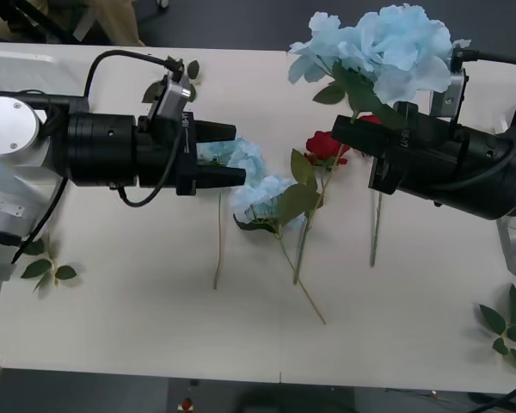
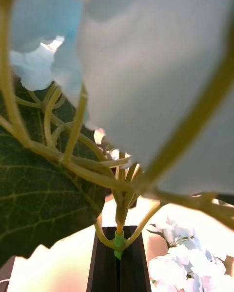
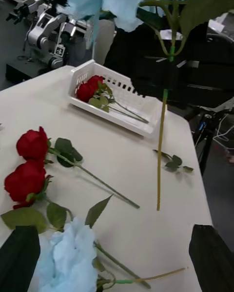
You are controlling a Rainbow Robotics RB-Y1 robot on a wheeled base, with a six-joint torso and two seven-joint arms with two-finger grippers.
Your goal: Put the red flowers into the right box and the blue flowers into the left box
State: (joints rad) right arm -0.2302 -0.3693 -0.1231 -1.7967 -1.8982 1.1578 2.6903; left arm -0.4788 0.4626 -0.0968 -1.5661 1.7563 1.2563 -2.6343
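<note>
Four blue flowers (image 1: 396, 43), four red flowers (image 3: 29, 162)

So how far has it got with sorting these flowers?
Partly done. Two red flowers already lie in the right box. The right gripper is shut on a blue flower, held up above the table. Two more red flowers and two blue flowers lie on the table, near the open left gripper.

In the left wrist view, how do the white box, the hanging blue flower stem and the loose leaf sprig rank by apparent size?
Largest to smallest:
1. the right box
2. the hanging stem, long but thin; it hangs nearer the camera, so unsure against the box
3. the leaf sprig
</note>
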